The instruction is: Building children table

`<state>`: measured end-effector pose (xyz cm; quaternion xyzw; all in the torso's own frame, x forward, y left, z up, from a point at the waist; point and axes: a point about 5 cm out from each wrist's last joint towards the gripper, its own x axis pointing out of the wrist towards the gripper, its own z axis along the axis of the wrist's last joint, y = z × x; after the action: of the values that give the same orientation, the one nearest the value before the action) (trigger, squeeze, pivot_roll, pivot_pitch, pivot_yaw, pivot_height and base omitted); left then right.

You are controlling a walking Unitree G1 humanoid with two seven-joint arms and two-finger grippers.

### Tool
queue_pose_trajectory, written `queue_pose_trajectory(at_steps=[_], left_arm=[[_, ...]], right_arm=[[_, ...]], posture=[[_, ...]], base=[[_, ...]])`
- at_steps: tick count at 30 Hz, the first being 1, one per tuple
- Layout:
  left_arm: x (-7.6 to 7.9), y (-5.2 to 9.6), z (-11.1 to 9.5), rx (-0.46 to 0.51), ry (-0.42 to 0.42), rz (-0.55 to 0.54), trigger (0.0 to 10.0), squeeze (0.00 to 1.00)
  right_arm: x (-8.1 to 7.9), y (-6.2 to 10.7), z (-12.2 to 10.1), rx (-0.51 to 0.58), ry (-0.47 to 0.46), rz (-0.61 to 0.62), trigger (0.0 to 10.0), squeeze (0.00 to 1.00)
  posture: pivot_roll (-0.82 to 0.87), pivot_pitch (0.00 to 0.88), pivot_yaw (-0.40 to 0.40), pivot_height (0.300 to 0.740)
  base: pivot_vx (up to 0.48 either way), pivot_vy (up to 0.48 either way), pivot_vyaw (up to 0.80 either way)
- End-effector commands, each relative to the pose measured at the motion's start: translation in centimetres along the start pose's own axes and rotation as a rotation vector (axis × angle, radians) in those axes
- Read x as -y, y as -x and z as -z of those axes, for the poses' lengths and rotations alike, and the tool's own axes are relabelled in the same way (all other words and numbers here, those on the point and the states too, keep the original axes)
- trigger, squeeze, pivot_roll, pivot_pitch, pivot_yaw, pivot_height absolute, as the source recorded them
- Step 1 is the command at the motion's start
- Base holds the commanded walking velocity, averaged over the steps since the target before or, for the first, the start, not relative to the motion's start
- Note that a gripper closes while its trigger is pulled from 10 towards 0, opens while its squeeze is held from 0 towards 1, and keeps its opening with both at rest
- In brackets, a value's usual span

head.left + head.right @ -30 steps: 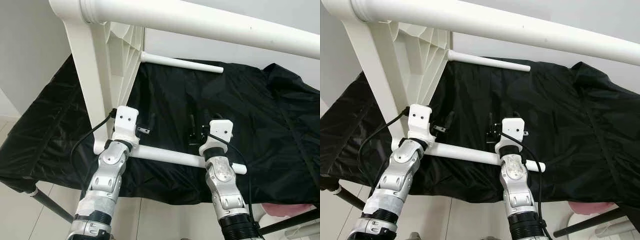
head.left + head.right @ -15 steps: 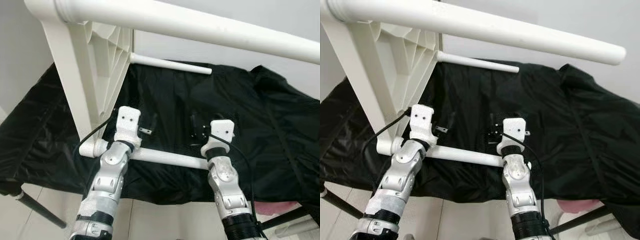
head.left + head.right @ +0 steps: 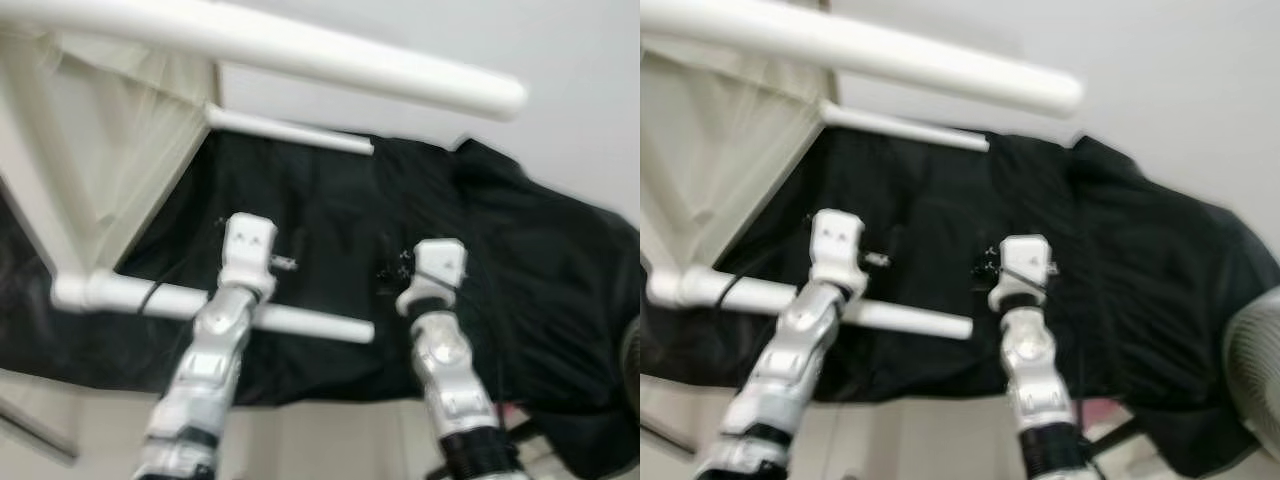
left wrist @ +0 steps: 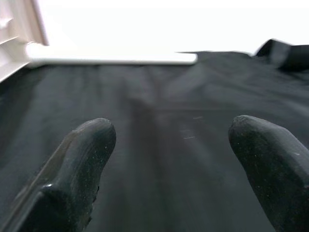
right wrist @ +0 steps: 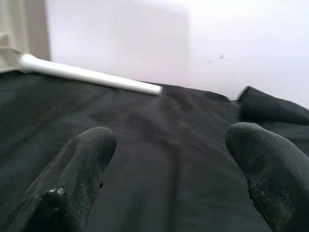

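My head view has swung right and gone blurry, so I read this as the camera moving, not the parts. The white children's table (image 3: 60, 190) lies tipped on its side on the black cloth (image 3: 520, 250), its legs (image 3: 300, 322) pointing right. Left gripper (image 4: 174, 159) and right gripper (image 5: 169, 164) hover over the cloth, fingers apart, holding nothing. I judge assembly is paused.
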<state>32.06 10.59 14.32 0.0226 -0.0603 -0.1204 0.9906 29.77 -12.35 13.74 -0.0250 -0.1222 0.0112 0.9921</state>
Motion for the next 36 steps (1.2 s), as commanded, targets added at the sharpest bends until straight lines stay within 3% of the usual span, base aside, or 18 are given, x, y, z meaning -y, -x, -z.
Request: queue_pose_trajectory(at_steps=[1,27,36], left_arm=[[0.64,-0.15,0.03,-0.006,-0.007,0.012,10.0,0.00],[0.31,-0.02,0.04,-0.009,0.048,-0.016,10.0,0.00],[0.41,-0.05,0.06,-0.013,0.053,-0.013,10.0,0.00]], right_arm=[[0.52,0.13,0.19,-0.009,0.006,0.017,10.0,0.00],[0.48,-0.02,0.17,-0.009,0.011,0.017,10.0,0.00],[0.43,-0.02,0.23,-0.011,0.024,0.014,10.0,0.00]], posture=[[0.02,0.000,-0.070,0.740],[0.03,0.024,-0.069,0.740],[0.03,0.024,-0.068,0.740]], base=[[0.000,0.000,0.00],[0.000,0.000,0.00],[0.000,0.267,0.00]])
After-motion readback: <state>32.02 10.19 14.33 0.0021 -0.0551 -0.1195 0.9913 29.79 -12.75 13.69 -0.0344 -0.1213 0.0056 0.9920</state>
